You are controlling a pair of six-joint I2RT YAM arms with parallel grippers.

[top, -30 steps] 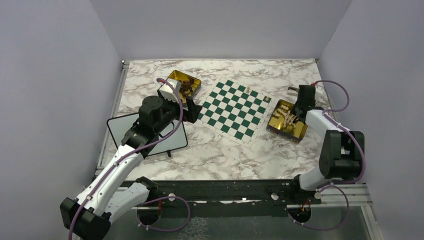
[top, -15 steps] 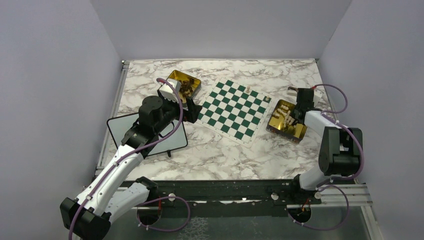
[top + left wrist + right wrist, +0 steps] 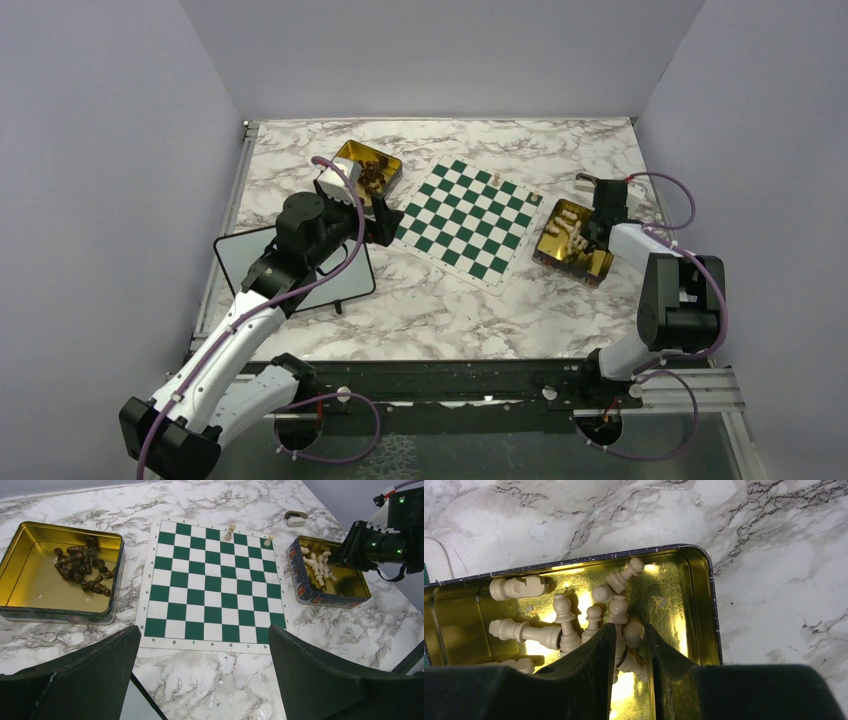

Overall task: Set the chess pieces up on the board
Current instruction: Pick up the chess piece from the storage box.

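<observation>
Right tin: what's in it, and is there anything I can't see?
Pale chess pieces lie tumbled on the gold floor of the tin. The right gripper is down among them, with a piece or two between its fingers. Those fingers cover the near part; a grip cannot be confirmed.

Narrowly parted fingers (image 3: 586, 675) straddle pale chess pieces (image 3: 618, 609) inside gold tin (image 3: 676, 597).

Right jaws narrower (around pale pieces (image 3: 634, 632))
</observation>
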